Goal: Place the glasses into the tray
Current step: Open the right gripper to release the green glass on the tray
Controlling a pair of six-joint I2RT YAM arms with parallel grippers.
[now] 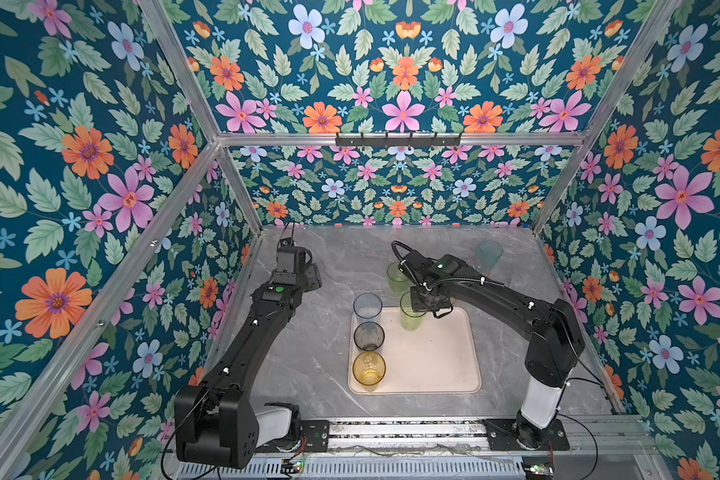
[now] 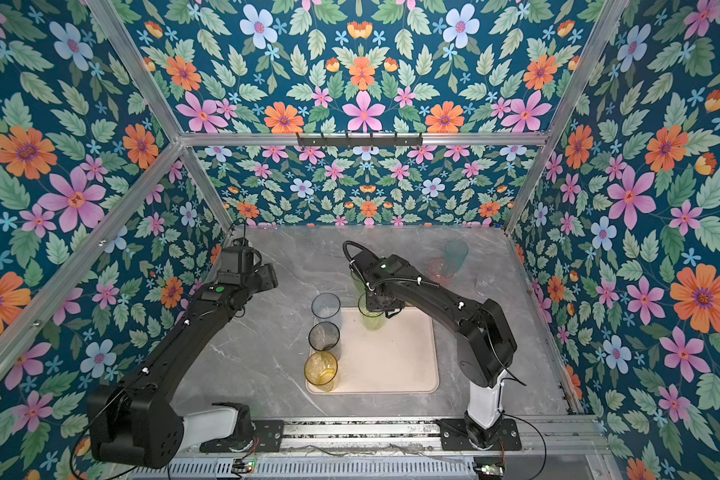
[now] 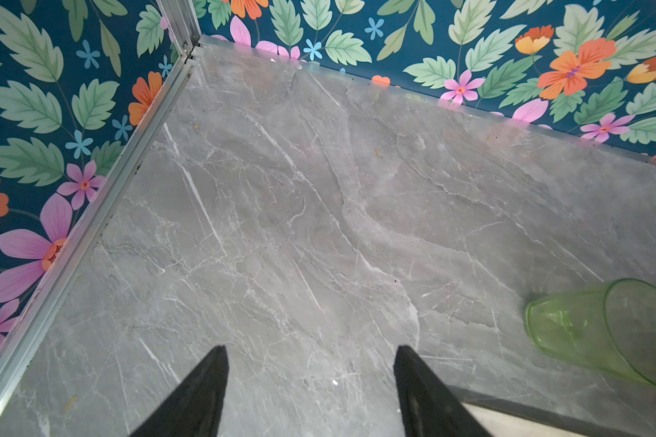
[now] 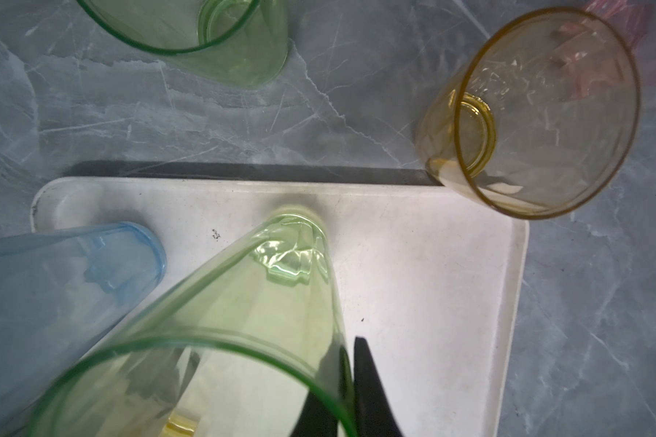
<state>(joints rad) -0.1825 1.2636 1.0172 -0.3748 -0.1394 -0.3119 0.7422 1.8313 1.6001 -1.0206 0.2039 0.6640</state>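
The beige-pink tray (image 1: 433,361) lies mid-table. Along its left side stand a blue glass (image 1: 367,309), a smoke-grey glass (image 1: 368,337) and a yellow glass (image 1: 368,370). My right gripper (image 4: 351,352) is shut on the wall of a tall green glass (image 4: 243,321), one finger inside the rim and one outside. That glass's base is over the tray's back part (image 4: 432,283). My left gripper (image 3: 311,352) hangs open over bare table at the back left, holding nothing.
A second green glass (image 1: 396,277) stands on the table just behind the tray. An amber glass (image 4: 527,113) stands at the tray's back corner. A teal glass (image 1: 489,254) and a pink glass (image 2: 442,270) stand at the back right. Flowered walls enclose the table.
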